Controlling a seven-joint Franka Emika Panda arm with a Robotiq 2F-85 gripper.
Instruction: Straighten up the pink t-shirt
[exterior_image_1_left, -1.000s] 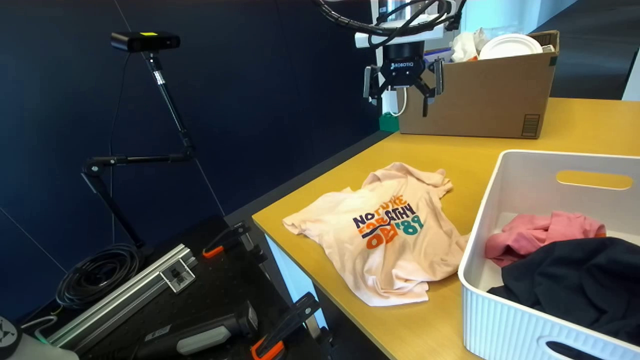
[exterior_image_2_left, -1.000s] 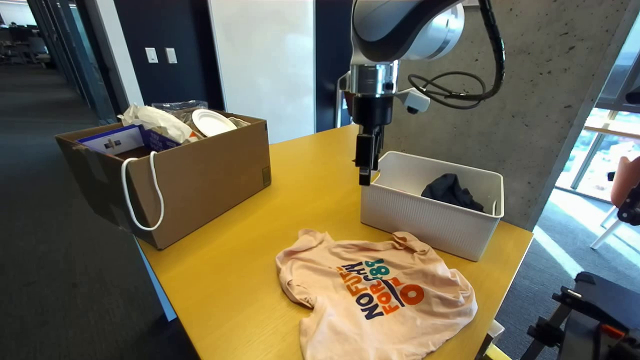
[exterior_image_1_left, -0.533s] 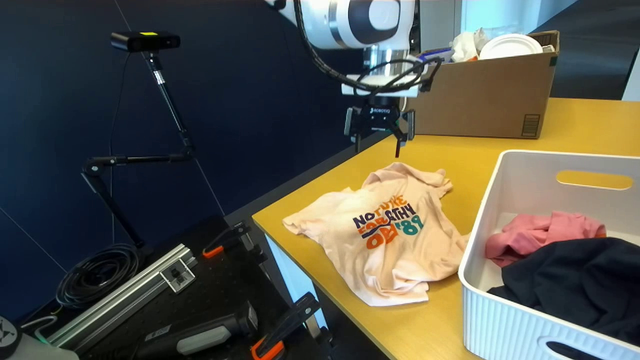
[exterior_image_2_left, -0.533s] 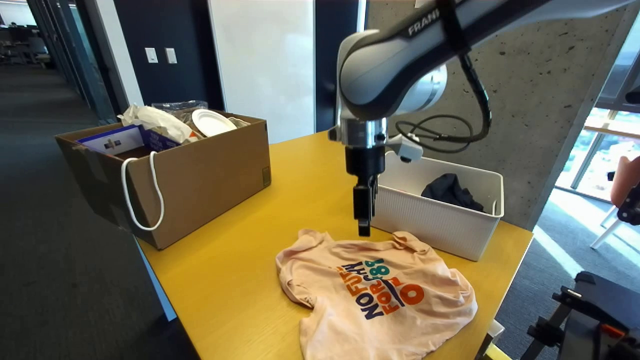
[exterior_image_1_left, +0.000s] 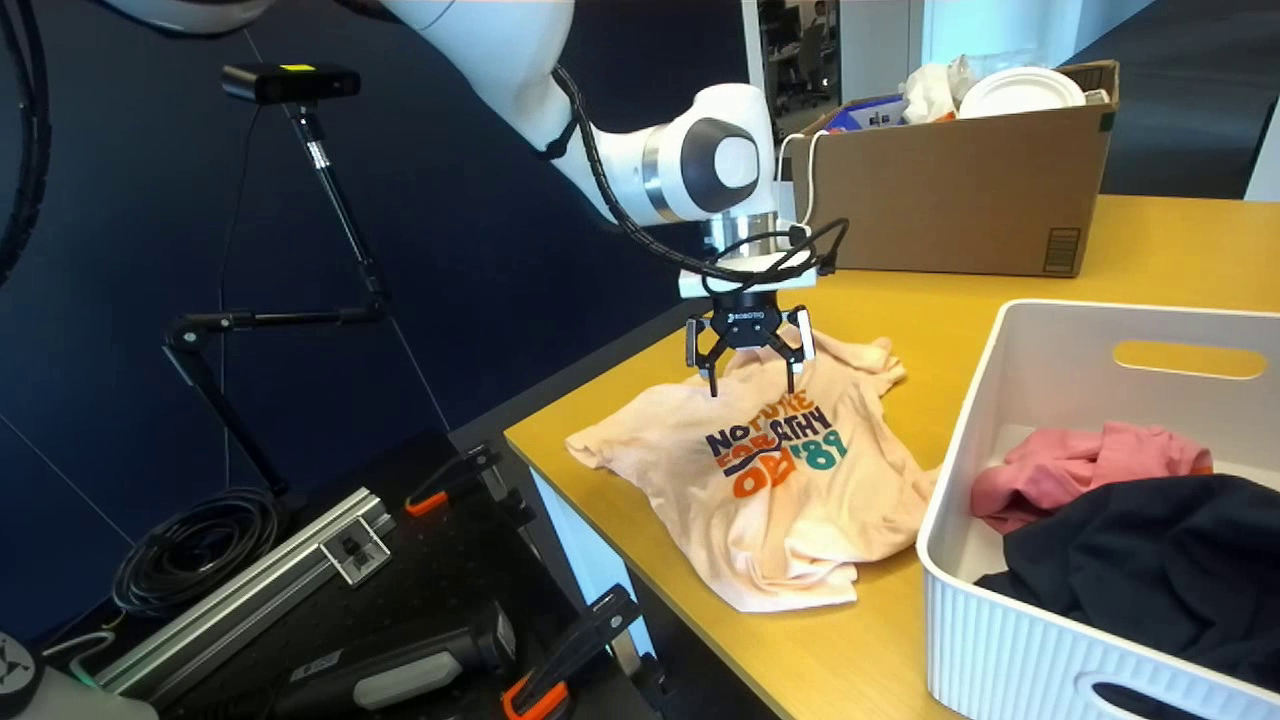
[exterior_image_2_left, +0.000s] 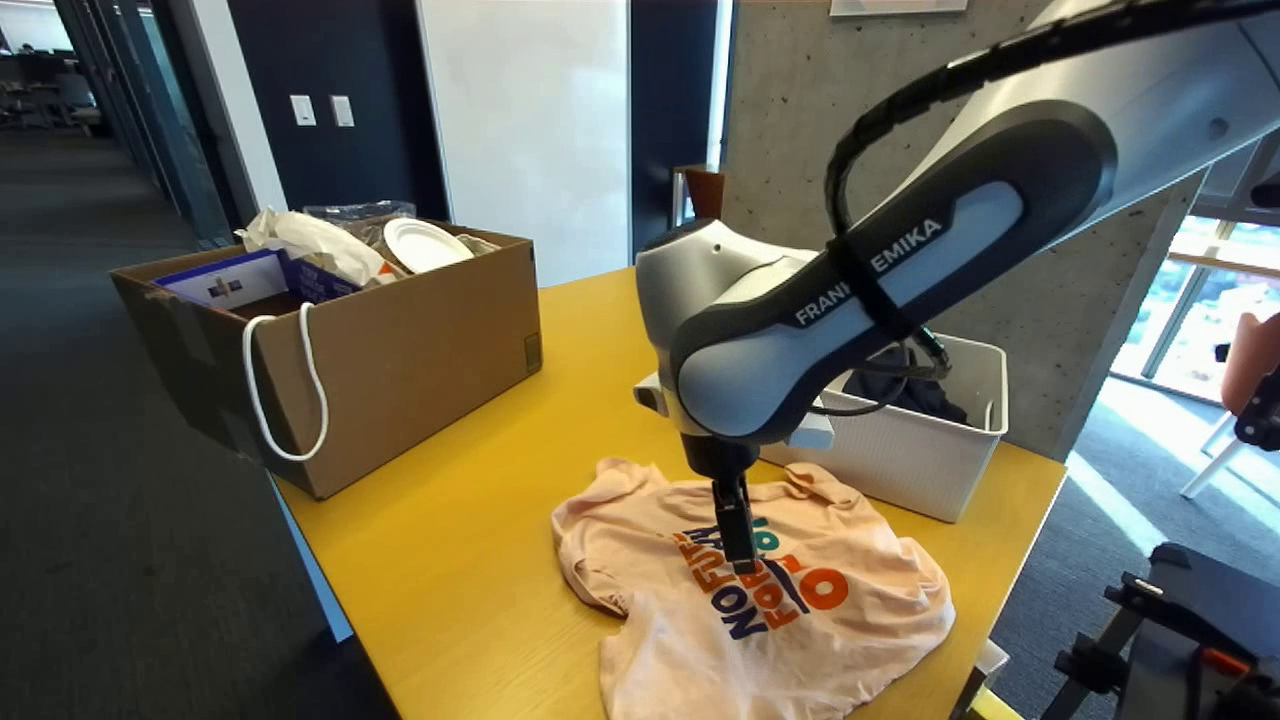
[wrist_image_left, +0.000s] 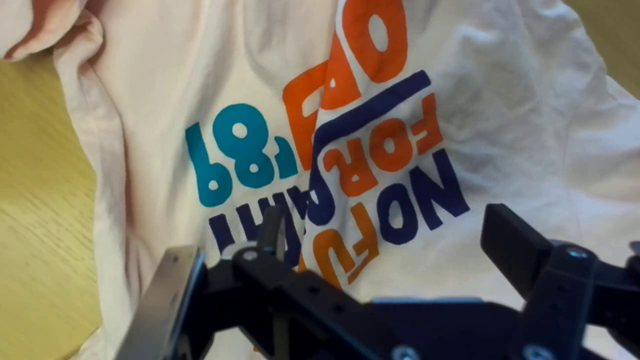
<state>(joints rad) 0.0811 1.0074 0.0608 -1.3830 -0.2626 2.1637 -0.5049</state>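
- Yellow desk (exterior_image_1_left: 880, 640): pink shirt (exterior_image_1_left: 760, 475) lies creased beside the bin (exterior_image_1_left: 1010, 650), unmoved.
- Jaws have come down over it, wide apart, nothing held.
- From here, probably lining up a grab; straightening yet to start.

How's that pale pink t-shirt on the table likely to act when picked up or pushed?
Lifted, the t-shirt would probably droop, judging by how crumpled it lies. Pushed, it may bunch up, since a fold runs through the lettering.

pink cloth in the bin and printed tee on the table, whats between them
An exterior view shows a side wall of the white bin between the pink cloth and printed tee, plus a strip of yellow tabletop outside it.
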